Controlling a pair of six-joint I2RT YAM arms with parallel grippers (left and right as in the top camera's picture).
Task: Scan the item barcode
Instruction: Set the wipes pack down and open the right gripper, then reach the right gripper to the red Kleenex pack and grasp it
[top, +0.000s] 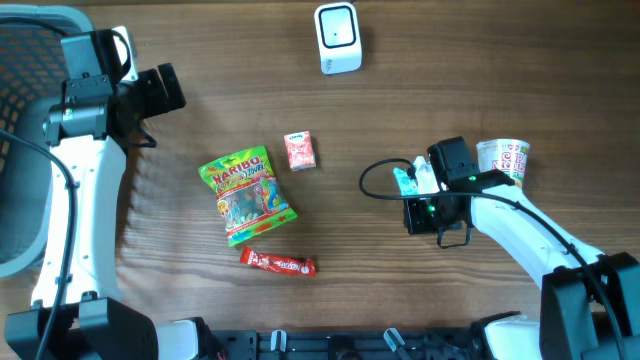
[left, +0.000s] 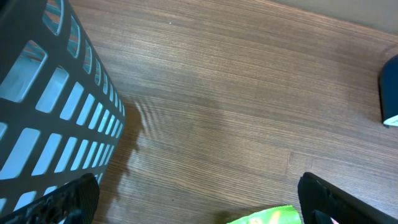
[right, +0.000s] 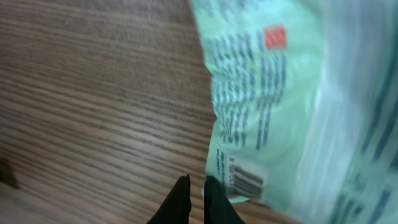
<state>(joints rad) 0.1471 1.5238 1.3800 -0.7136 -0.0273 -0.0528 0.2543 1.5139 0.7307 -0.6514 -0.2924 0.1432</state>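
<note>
Lying at the right side of the table (left: 236, 99), well apart from the white scanner (top: 337, 38) by the far edge: the pale green packet (top: 404, 181), with open wood running between the two. Meeting that packet at its lower left edge with the right gripper (right: 195, 198), fingers (right: 179, 202) drawn almost together and showing only a sliver between the tips. Touching or just bordering the film there; not showing through the blur whether a corner is being pinched. Showing a barcode (right: 247, 180) near the same corner, facing the wrist camera. Hemming in the right arm: a noodle cup (top: 505, 158) just beside it; the arm's own black cable (top: 363, 181) loops in the air left of the packet. Holding the left gripper (left: 205, 208) fully spread over bare table, close beside the slatted basket (left: 56, 112) wall. Occupying mid-table, none touching: a Haribo bag (top: 245, 195), a small pink packet (top: 300, 150), a red bar (top: 278, 263).
</note>
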